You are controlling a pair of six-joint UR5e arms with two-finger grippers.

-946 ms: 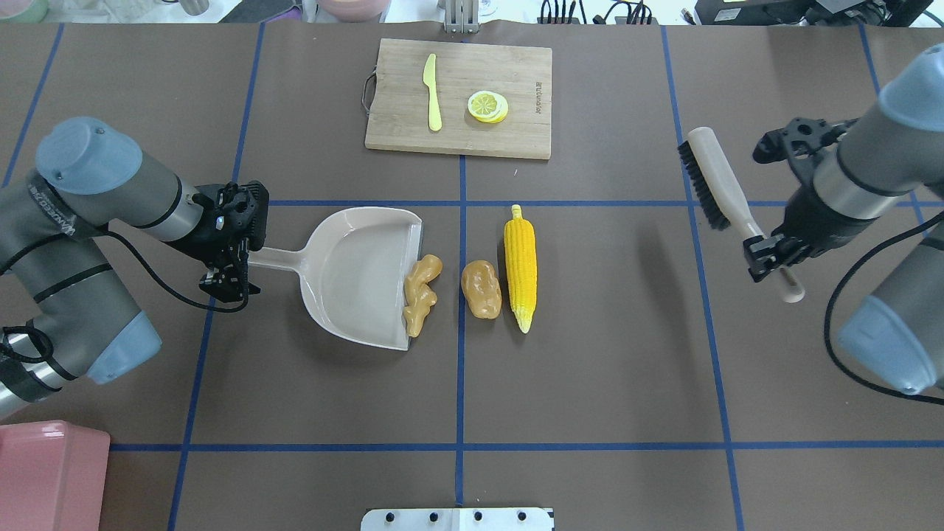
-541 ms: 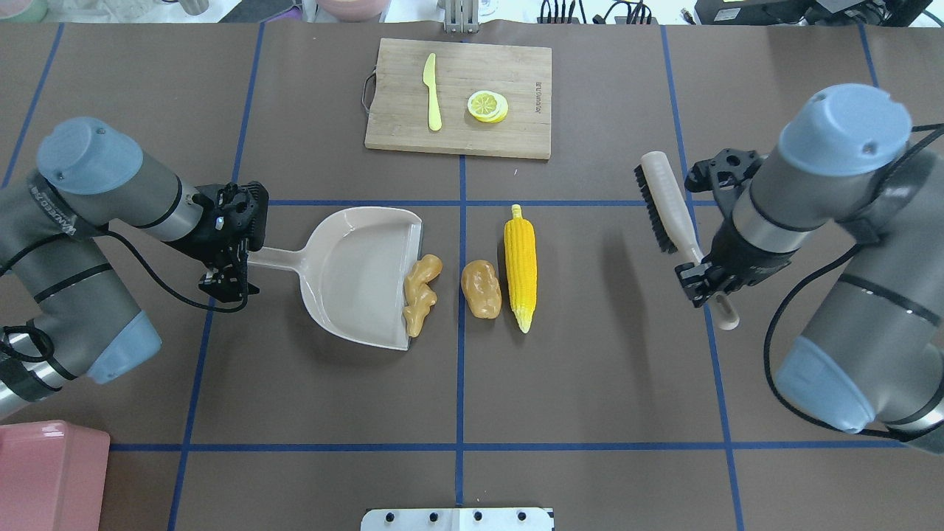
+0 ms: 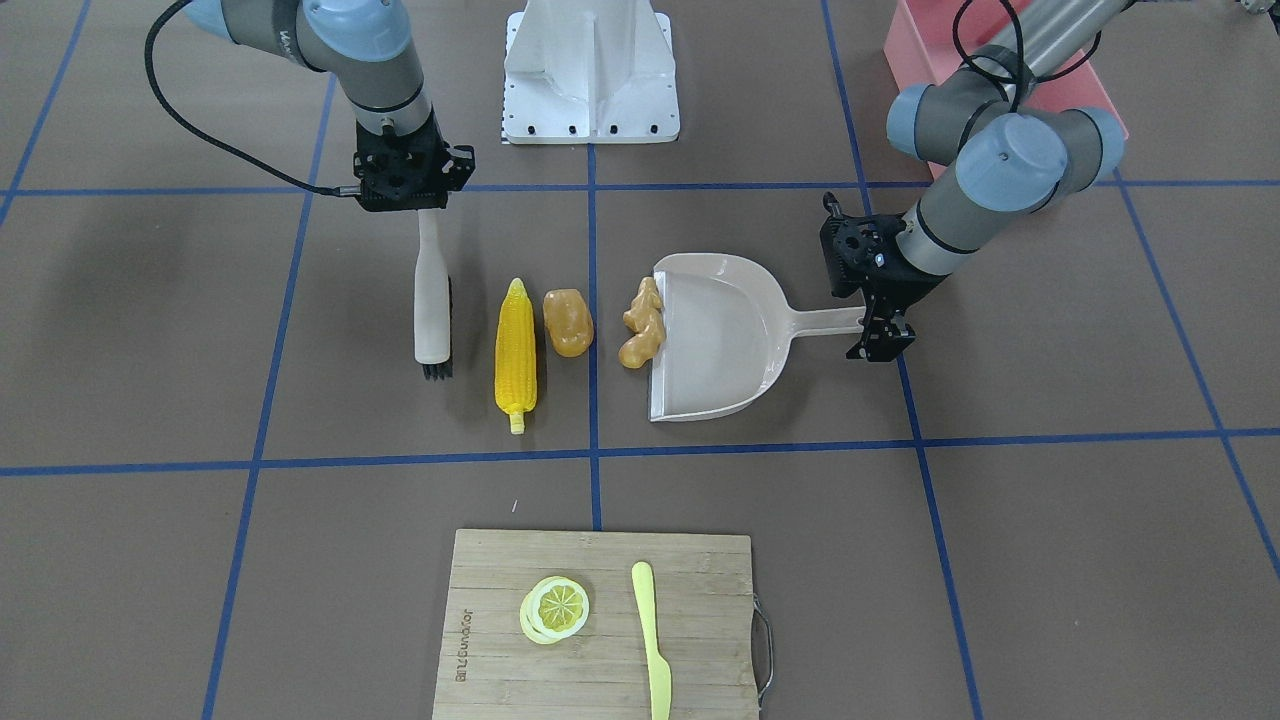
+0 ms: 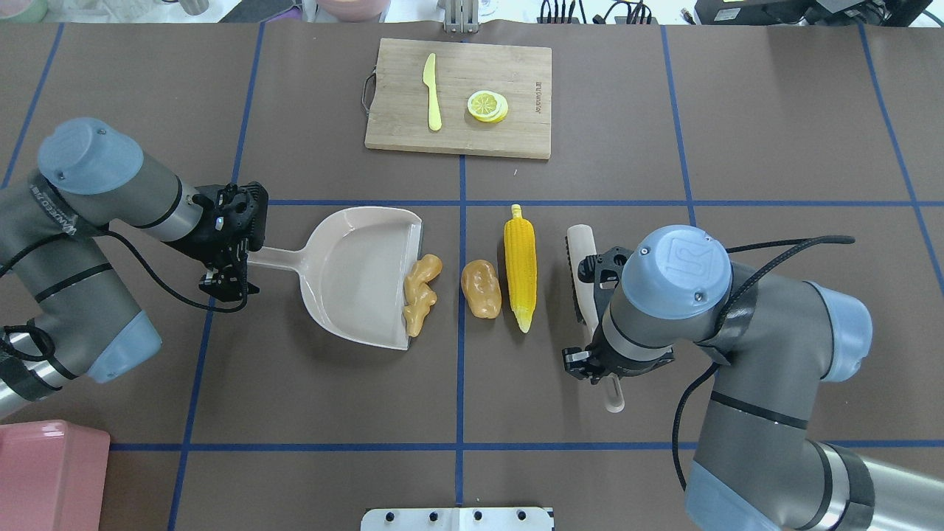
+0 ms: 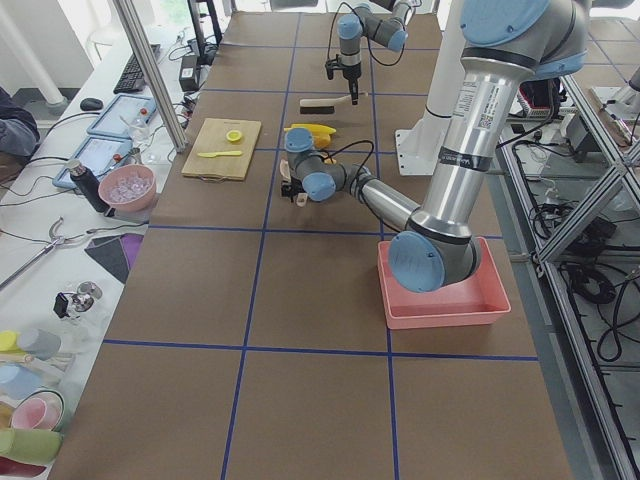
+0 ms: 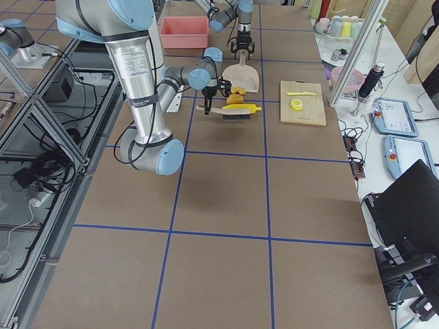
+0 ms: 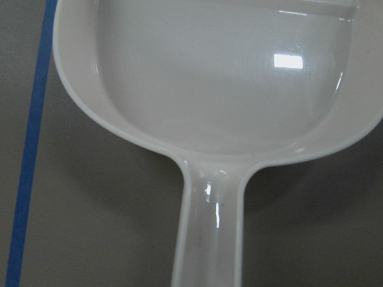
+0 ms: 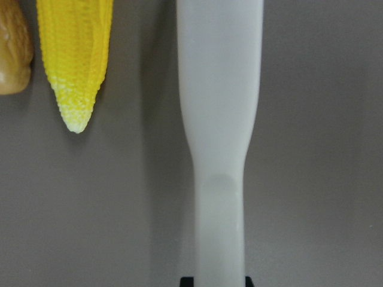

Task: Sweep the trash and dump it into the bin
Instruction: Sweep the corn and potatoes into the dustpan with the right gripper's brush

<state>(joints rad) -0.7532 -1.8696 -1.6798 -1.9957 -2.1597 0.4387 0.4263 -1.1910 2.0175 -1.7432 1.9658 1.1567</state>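
The trash lies in a row mid-table: a yellow corn cob [image 4: 520,265], a brownish potato [image 4: 481,289] and a tan ginger root [image 4: 420,293] that touches the lip of the beige dustpan [image 4: 361,273]. My left gripper [image 4: 245,258] is shut on the dustpan's handle [image 7: 212,239]. My right gripper [image 3: 425,205] is shut on a white brush [image 3: 432,300], which hangs low just right of the corn [image 8: 75,60], bristles facing it. The pink bin [image 4: 44,472] stands at the near left corner.
A wooden cutting board [image 4: 516,66] at the table's far side carries a yellow knife [image 4: 432,92] and lemon slices [image 4: 487,106]. The robot's white base plate [image 4: 457,518] is at the near edge. Blue tape lines grid the brown table.
My right arm has swung the brush from the table's right side in toward the centre, down beside the corn. The left arm, dustpan and trash have not moved.
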